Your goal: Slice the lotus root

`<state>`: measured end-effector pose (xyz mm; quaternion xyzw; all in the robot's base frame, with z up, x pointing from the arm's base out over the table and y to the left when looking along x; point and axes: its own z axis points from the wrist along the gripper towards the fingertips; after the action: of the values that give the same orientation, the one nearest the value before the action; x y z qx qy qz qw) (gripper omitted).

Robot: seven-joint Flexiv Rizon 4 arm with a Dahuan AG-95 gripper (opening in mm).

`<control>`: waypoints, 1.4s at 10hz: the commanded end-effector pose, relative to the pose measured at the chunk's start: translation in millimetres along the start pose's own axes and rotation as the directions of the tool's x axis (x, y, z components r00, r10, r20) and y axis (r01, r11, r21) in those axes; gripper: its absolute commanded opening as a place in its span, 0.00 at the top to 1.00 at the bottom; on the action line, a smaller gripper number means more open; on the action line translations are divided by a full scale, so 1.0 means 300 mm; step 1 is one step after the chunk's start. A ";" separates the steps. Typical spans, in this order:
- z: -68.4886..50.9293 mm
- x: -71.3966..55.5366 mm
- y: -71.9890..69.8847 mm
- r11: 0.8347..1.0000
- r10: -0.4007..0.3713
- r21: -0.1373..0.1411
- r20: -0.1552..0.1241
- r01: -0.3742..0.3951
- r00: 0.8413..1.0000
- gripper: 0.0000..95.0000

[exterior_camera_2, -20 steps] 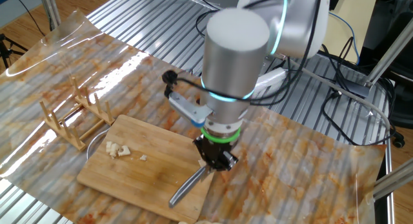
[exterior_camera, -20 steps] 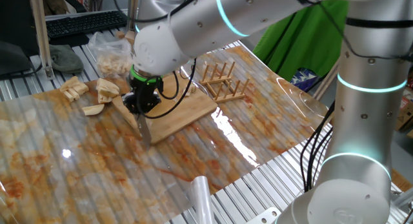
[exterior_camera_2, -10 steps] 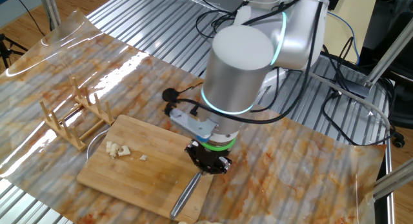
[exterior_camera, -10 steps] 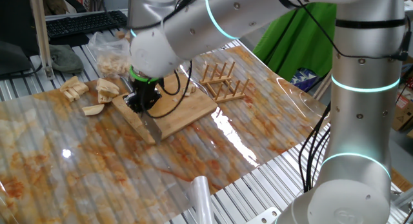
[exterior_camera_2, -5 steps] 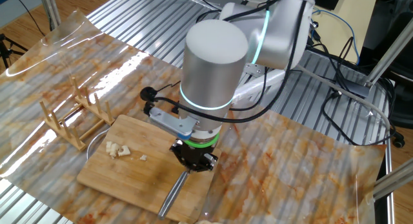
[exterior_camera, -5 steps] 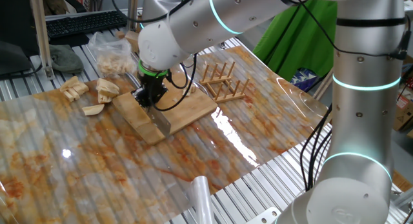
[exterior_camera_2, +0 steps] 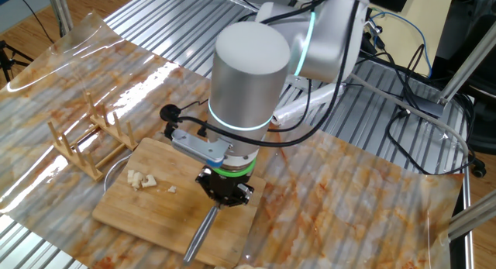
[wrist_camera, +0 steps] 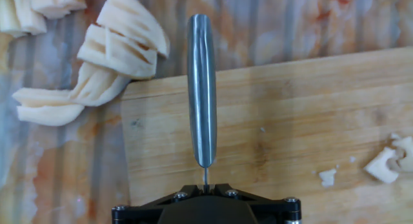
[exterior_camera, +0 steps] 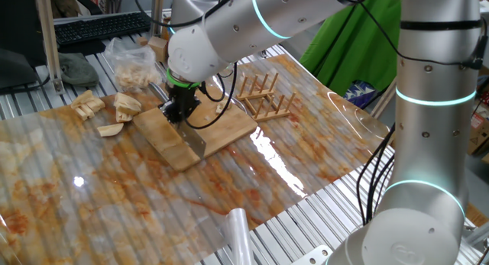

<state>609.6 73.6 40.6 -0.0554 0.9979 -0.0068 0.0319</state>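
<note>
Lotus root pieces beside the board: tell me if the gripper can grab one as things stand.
Probably not yet. The gripper is shut on the knife, so its jaws are taken up. The lotus root pieces lie bare on the mat, nothing covering them.

Lotus pieces point(wrist_camera: 97, 62) — beside board point(wrist_camera: 290, 121)

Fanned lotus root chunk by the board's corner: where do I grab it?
Come from straight above, pads on the two outermost slices of the lotus root chunk, squeezing the fan together. It lies flat on the table, so no side gives room underneath. The claw is shut on the knife, so that likely goes down first.
</note>
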 end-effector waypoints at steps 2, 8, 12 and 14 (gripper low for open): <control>0.010 -0.027 -0.049 0.999 -0.034 0.000 0.013 0.034 0.999 1.00; 0.013 -0.073 -0.120 0.997 -0.083 0.010 0.030 0.083 0.996 1.00; 0.005 -0.074 -0.113 0.998 -0.055 0.004 0.009 0.055 0.998 1.00; -0.016 -0.054 -0.071 1.000 0.000 -0.002 -0.030 0.000 1.000 1.00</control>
<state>629.7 51.3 44.8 -0.0625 0.9977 -0.0081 0.0231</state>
